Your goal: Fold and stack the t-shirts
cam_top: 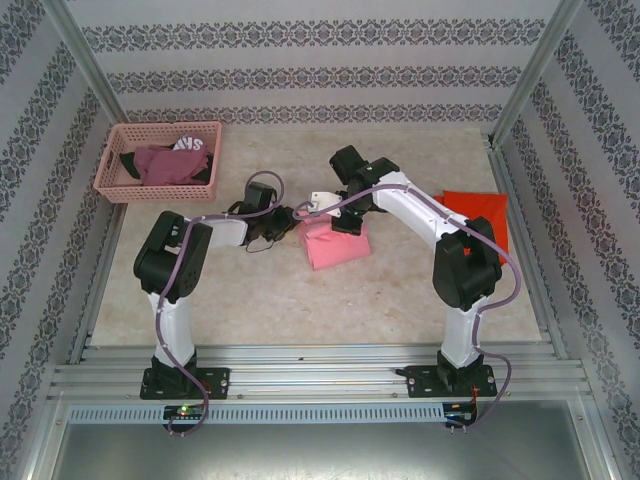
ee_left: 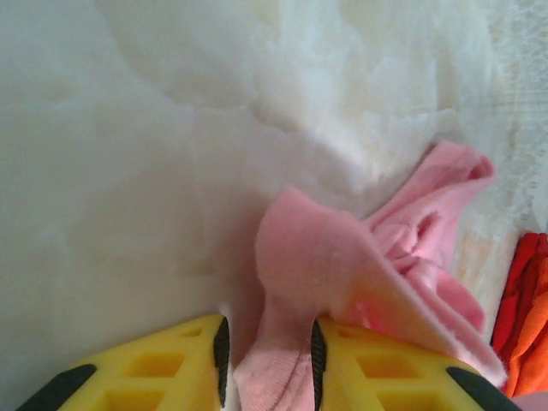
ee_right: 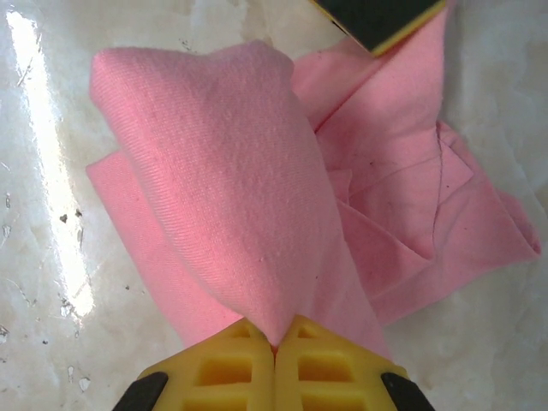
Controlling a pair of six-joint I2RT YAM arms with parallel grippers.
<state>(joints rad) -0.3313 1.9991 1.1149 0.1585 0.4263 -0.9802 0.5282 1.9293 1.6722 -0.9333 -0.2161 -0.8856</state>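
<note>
The salmon-pink t-shirt (cam_top: 335, 250) lies partly folded in a bunch at mid-table. My right gripper (cam_top: 345, 222) hangs over its far edge. In the right wrist view it (ee_right: 274, 336) is shut on a raised peak of the pink t-shirt (ee_right: 223, 171). My left gripper (cam_top: 290, 216) is at the shirt's left corner. Its jaws (ee_left: 269, 336) stand apart, and a flap of the pink t-shirt (ee_left: 317, 257) lies loose between them, clear of the left pad. The orange-red t-shirt (cam_top: 480, 212) lies folded at the right, and its edge (ee_left: 527, 317) shows in the left wrist view.
A pink basket (cam_top: 110, 160) at the back left holds maroon and black garments (cam_top: 165, 165). Patterned walls and metal posts enclose the table. Bare tabletop stretches in front of the pink shirt.
</note>
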